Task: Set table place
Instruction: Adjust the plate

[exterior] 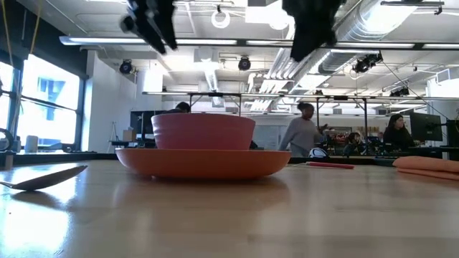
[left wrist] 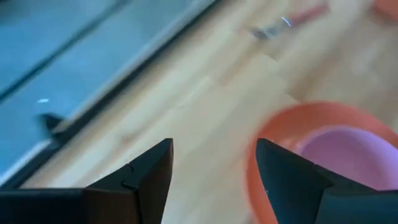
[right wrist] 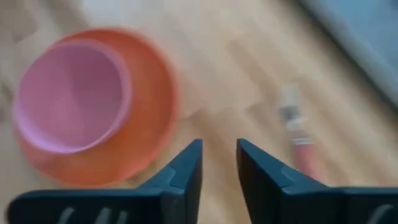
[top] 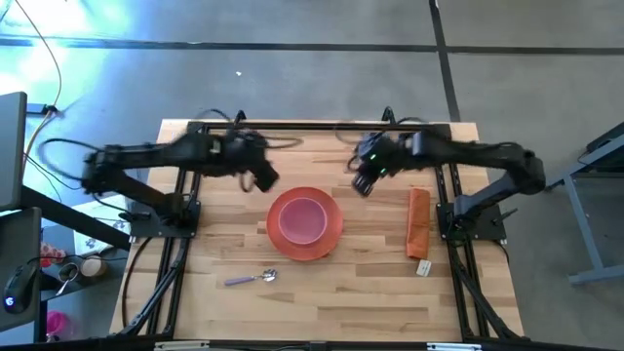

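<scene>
From above, the wooden desk (top: 341,292) carries an orange plate (top: 305,223) at its middle with a pink bowl (top: 303,217) sitting in it. A spoon (top: 252,279) with a lilac handle lies nearer the front edge, left of the plate and apart from it. A folded orange cloth (top: 418,222) lies to the right of the plate. The left tool (top: 264,178) hangs above the desk just behind the plate's left side; the right tool (top: 363,182) hangs behind its right side.

At desk height, the bowl (exterior: 203,131) stands in the plate (exterior: 204,162), the spoon (exterior: 43,178) rests at the left, and the cloth (exterior: 428,164) lies at the right. Both arms hang well above the dishes. People (exterior: 305,130) stand in the room behind.

The left wrist camera shows that tool's 2 fingers (left wrist: 149,174) spread wide and empty, beside the plate (left wrist: 267,162) and bowl (left wrist: 348,149); a fork (left wrist: 289,22) with a pink handle lies farther off.

The right wrist camera shows its fingers (right wrist: 186,168) slightly parted, holding nothing, between the plate (right wrist: 149,124) and the fork (right wrist: 297,140).
</scene>
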`<action>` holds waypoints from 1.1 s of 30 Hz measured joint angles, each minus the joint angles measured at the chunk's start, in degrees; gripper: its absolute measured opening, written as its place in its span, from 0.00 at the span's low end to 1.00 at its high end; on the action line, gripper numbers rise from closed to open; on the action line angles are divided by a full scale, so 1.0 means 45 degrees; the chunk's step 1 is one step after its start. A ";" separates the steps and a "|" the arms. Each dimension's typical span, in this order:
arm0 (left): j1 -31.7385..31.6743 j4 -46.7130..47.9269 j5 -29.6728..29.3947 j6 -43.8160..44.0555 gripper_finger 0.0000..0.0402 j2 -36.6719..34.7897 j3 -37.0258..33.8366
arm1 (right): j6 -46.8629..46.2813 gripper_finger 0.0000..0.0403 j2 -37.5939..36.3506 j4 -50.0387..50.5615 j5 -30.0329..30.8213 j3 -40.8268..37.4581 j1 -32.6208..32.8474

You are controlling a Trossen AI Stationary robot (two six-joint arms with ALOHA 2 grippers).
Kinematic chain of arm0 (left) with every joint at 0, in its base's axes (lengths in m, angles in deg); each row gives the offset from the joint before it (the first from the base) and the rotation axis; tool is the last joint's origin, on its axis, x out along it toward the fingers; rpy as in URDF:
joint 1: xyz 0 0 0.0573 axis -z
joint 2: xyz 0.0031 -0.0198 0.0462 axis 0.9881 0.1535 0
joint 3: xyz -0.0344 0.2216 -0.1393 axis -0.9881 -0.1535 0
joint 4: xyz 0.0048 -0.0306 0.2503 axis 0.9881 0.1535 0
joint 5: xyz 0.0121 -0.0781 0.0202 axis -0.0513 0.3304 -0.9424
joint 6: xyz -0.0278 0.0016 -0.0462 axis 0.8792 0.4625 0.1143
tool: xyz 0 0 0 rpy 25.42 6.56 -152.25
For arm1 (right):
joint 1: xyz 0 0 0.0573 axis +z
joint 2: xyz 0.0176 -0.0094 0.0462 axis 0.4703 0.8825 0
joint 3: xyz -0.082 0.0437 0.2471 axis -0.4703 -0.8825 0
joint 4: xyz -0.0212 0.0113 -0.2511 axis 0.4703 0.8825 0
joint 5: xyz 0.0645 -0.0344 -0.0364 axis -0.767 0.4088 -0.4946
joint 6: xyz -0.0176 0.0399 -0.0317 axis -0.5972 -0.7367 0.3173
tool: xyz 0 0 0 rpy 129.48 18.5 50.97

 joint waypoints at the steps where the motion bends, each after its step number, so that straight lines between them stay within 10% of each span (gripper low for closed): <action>1: 0.0000 0.0385 -0.0396 0.0263 0.54 -0.0425 0.0135 | -0.0126 0.18 0.0130 -0.0799 -0.0480 -0.0654 0.0083; 11: 0.0000 0.3281 -0.2481 0.2382 0.50 -0.3519 0.0256 | -0.2251 0.00 0.1375 -0.7003 -0.2098 -0.4529 0.1341; 33: 0.0000 0.3970 -0.2461 0.2388 0.49 -0.3735 0.0251 | -0.1863 0.00 0.4855 -0.6884 -0.1929 -0.3417 0.1873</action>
